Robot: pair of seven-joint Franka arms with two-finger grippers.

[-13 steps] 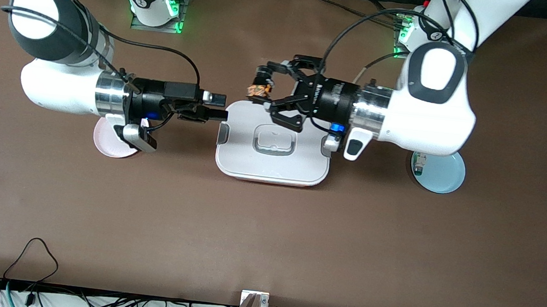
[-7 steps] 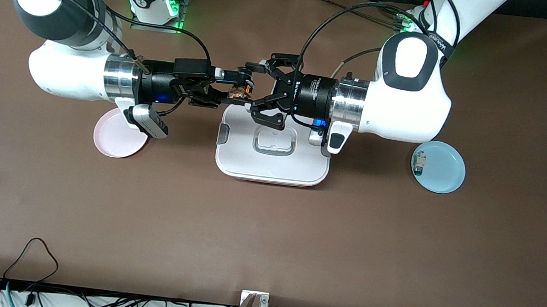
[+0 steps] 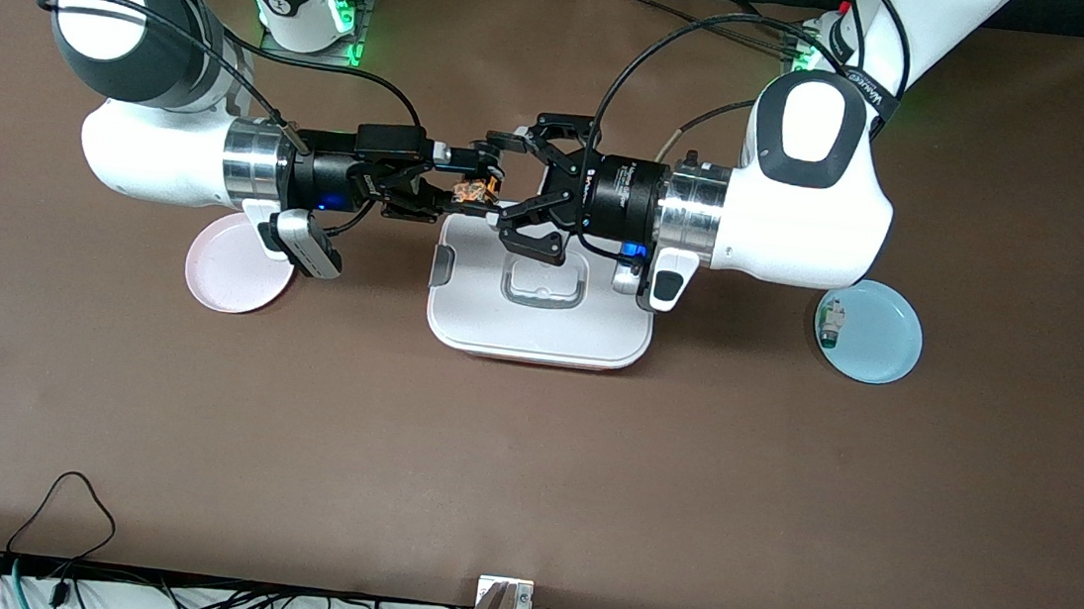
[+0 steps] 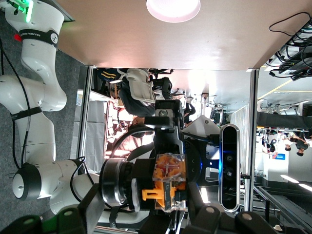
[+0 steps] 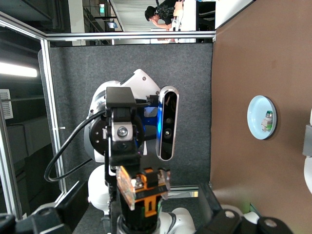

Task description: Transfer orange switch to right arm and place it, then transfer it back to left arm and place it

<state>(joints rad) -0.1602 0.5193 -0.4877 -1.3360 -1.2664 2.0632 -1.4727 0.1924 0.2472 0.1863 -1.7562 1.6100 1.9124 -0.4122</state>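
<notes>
Left gripper and right gripper meet tip to tip, wrists level; right fingers spread.

Brown table, grey carpet floor, aluminium frame posts, apparently ceiling strip lights.

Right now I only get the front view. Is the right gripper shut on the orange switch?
Observer: No. In the right wrist view the right gripper has its fingers wide apart, either side of the orange switch, not touching it.
Operator: Who holds it?
Observer: The left gripper. The left wrist view shows the orange switch pinched at its fingertips, lined up with the right gripper's palm.
</notes>
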